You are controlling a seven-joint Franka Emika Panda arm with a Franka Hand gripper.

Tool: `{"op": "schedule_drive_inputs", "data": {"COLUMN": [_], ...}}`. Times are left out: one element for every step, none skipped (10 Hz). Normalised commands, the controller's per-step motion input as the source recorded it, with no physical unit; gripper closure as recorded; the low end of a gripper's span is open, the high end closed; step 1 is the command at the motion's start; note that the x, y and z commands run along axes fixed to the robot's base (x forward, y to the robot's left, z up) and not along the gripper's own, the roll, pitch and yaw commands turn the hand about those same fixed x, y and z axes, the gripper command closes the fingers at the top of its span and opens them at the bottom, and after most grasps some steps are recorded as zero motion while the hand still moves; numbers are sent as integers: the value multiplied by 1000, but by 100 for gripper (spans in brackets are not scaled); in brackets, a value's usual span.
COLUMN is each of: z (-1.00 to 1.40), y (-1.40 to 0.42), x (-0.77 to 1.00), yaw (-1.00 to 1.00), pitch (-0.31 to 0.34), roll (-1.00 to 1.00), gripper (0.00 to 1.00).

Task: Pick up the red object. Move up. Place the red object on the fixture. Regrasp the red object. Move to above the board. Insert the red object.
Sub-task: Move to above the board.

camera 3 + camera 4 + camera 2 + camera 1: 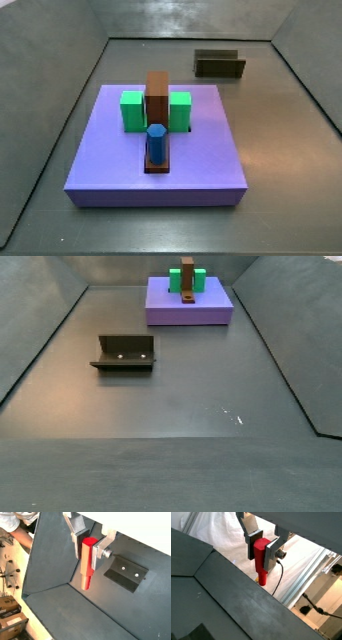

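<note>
My gripper (pixel 261 543) is shut on the red object (pixel 260 562), a thin bright-red peg that hangs lengthwise below the silver fingers. Both wrist views show it held high above the dark floor; it also shows in a wrist view (pixel 87 562) with the gripper (pixel 88 541) around its upper end. The fixture (pixel 125 573) lies on the floor beside the peg in that view. It also shows in both side views (pixel 219 64) (pixel 124 353). The purple-blue board (pixel 160 160) (pixel 189 306) bears green blocks, a brown block and a blue peg. The gripper is out of both side views.
The dark floor is walled by sloping grey panels (pixel 40 336). On the board stand two green blocks (pixel 132 110), a tall brown block (pixel 158 105) and a blue hexagonal peg (pixel 156 145). Beyond the wall edge a wrist view shows white sheeting and a black cable (pixel 278 577).
</note>
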Motion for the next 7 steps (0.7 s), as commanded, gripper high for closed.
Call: {"op": "schedule_drive_inputs", "data": {"z": [199,294,284,294,273,280,271], "y": [-16,-1400,-1400,-1400,-1400,-1400,-1400], "x": [25,-1063,-1078,-1167,-1184,-1179,-1207], "yaw": [9,17,20,37,47,53,66], "pitch": [63,155,153,126,125,121,112], "roll": [7,-1000,-1000,-1000,-1000,-1000,-1000], "gripper": [100,100,100,100,100,100,100]}}
